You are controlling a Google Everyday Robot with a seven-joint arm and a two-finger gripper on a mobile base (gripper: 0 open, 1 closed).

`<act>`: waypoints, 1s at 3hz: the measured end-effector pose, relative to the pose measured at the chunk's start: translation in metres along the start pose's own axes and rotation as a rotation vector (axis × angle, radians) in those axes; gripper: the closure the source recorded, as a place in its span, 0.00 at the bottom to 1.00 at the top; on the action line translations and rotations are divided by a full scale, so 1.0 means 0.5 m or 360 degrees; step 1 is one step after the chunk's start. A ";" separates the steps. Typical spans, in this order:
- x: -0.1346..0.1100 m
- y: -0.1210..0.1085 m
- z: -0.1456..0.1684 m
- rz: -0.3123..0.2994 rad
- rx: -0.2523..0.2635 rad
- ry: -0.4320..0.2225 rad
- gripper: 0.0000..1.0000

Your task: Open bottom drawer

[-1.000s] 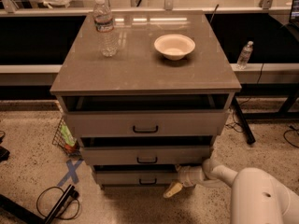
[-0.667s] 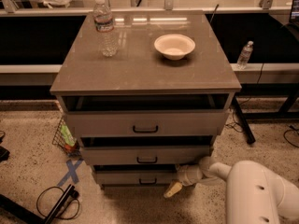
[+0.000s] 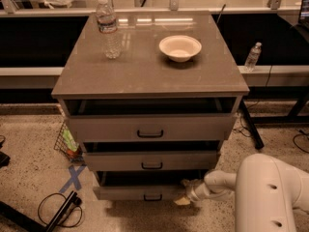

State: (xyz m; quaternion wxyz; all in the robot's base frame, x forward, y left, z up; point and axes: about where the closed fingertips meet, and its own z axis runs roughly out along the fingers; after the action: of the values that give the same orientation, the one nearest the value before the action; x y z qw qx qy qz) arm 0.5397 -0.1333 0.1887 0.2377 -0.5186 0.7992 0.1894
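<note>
The grey cabinet has three drawers, all pulled out a little. The bottom drawer (image 3: 140,193) is the lowest and shortest, with a small black bar handle (image 3: 152,197); a dark gap shows above its front. My gripper (image 3: 184,192) is at the right end of the bottom drawer's front, low near the floor, with tan fingertips (image 3: 182,201) against the drawer's right corner. My white arm (image 3: 263,192) comes in from the lower right. The middle drawer (image 3: 152,161) and the top drawer (image 3: 150,128) sit above.
A water bottle (image 3: 109,28) and a cream bowl (image 3: 179,47) stand on the cabinet top (image 3: 145,71). A wire basket (image 3: 67,144) sits left of the cabinet. A black cable and tool (image 3: 60,212) lie on the floor at lower left. Another bottle (image 3: 252,56) stands on the right ledge.
My arm's white body has shifted slightly up and left in view. The gripper stays at the bottom drawer's right corner; the bottom drawer is pulled out further; the other drawers look unchanged.
</note>
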 end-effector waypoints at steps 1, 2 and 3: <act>-0.004 0.000 -0.005 0.0000 0.0000 0.0000 0.70; -0.005 0.000 -0.007 0.0000 0.0000 0.0000 0.94; -0.003 0.005 -0.010 0.0006 -0.0003 0.0001 1.00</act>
State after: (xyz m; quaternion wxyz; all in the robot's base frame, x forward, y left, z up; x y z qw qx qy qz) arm 0.5371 -0.1340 0.1937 0.2367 -0.5173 0.8000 0.1905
